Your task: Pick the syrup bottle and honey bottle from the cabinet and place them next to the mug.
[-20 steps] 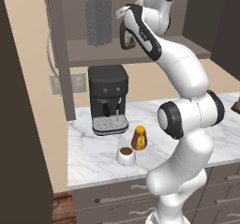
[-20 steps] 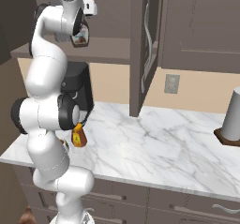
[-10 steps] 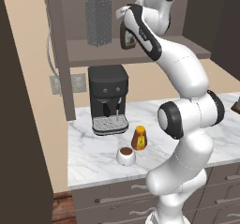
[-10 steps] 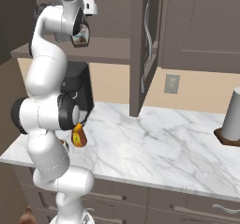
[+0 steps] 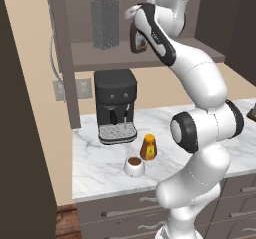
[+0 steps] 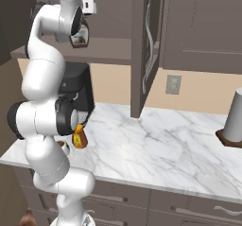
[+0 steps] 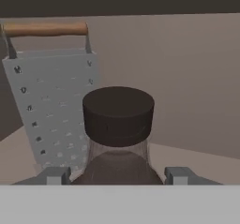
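On the cabinet (image 5: pixel 165 59) shelf, the syrup bottle (image 5: pixel 138 39) (image 6: pixel 79 35) stands upright with my gripper (image 5: pixel 134 29) around it. In the hand view its dark cap and neck (image 7: pixel 118 120) rise between my fingertips (image 7: pixel 55 176), which press against the bottle's shoulders; the gripper (image 7: pixel 118 177) is shut on it. Down on the marble counter, the honey bottle (image 5: pixel 148 148) (image 6: pixel 79 138) stands upright right beside the white mug (image 5: pixel 134 167) of dark liquid, in front of the arm's base.
A metal grater (image 5: pixel 105 22) (image 7: pixel 51 101) stands on the shelf just left of the syrup bottle. A black coffee machine (image 5: pixel 116 105) sits under the shelf. An open cabinet door (image 6: pixel 144 45) hangs right of the arm. A grey cylinder (image 6: pixel 234 116) stands far right.
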### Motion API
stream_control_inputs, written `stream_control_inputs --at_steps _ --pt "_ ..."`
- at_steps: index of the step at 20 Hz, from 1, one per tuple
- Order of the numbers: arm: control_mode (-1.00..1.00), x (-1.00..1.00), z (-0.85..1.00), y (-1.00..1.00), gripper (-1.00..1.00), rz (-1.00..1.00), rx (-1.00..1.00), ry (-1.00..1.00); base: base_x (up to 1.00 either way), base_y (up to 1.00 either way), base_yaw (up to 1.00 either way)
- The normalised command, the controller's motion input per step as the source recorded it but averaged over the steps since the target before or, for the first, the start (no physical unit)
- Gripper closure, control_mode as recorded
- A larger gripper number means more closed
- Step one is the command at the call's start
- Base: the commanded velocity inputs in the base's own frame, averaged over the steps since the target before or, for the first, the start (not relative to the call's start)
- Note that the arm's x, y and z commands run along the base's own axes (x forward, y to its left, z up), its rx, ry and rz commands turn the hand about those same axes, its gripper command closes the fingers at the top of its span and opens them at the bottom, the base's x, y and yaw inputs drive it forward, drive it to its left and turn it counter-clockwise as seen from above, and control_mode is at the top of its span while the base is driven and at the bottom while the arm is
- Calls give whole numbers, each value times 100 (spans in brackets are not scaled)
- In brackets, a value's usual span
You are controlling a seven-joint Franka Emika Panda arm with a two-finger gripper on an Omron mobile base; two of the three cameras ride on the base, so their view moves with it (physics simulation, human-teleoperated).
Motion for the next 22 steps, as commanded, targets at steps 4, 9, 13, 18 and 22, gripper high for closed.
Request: stream_control_inputs --at_steps 4,9,13,18,22 --pt "-100 -51 0 -3 100 0 0 -9 0 0 0" --pt "-100 -74 0 -14 100 0 0 -11 0 0 0" --pt "-100 -94 0 -18 100 0 0 -12 0 0 0" --pt "-100 -100 0 -16 100 0 0 -10 0 0 0" --pt "-100 -94 0 -16 100 3 0 -1 0 0 0"
